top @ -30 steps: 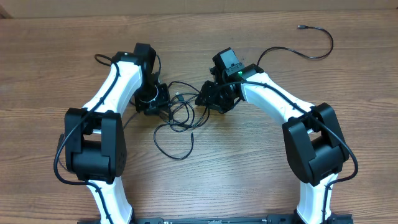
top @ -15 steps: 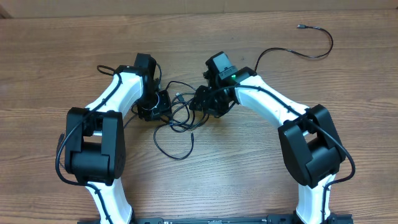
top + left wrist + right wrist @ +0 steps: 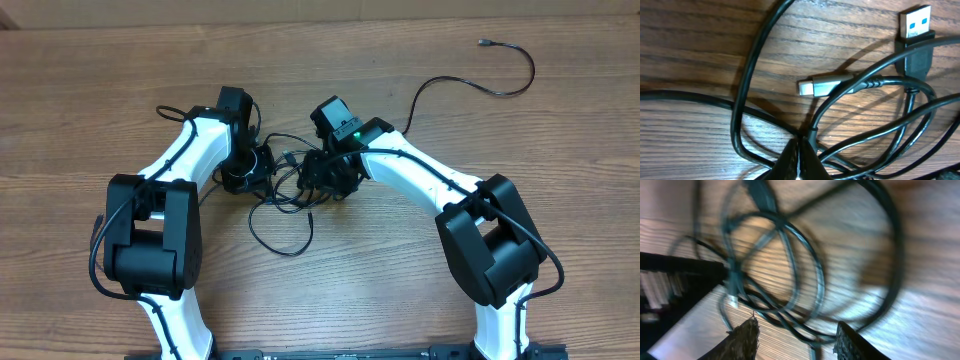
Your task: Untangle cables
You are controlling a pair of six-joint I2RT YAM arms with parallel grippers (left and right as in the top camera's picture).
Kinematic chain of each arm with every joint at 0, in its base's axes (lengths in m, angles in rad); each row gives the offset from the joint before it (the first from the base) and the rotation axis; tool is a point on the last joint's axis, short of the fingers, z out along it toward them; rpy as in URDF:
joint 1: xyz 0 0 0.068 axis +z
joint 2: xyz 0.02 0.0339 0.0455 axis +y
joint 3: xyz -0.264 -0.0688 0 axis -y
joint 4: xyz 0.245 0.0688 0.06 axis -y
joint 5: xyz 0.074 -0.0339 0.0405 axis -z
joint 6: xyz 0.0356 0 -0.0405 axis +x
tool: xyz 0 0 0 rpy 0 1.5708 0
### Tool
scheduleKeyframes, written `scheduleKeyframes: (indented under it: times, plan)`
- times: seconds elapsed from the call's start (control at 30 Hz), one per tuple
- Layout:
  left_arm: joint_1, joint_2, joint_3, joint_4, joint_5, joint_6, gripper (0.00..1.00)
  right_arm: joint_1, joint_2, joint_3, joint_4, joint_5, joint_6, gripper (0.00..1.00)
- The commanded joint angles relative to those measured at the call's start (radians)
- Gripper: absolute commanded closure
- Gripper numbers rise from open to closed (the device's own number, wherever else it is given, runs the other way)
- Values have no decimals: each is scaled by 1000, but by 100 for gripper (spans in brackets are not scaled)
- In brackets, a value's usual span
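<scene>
the cables (image 3: 284, 202) lie in one loose knot on the table (image 3: 380, 290), touching the left gripper (image 3: 257, 170) on its right side, and one loop of them hangs out from there toward the robot's base. in the left wrist view the left gripper (image 3: 800, 159) has its fingertips pressed together right where several strands cross, and one strand seems to be caught in the pinch (i cannot see which one). a silver usb-c plug (image 3: 815, 86) lies just beyond the tips, and a usb-a plug (image 3: 914, 22) lies further out, both loose on the wood. the right gripper (image 3: 322, 182) stands on the other side of the knot from the left gripper, near it. its fingers (image 3: 746, 341) are spread apart and grasp nothing, with the blurred loops directly ahead of them. so the knot's long axis runs from the left gripper across to the right one. i judge the coming move asks the right one to take a strand and draw it away from the left gripper. one more cable (image 3: 500, 88) lies alone, well apart from the left gripper, to its far right.
</scene>
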Motion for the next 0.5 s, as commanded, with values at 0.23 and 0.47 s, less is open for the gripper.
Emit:
scheduleKeyframes:
  times: [0.23, 0.47]
  plan:
    - [-2, 23, -97, 16, -84, 1, 96, 6, -25, 9, 92, -88, 3, 51]
    - [-1, 23, -102, 19, -84, 5, 94, 18, 28, 8, 150, -16, 134, 54]
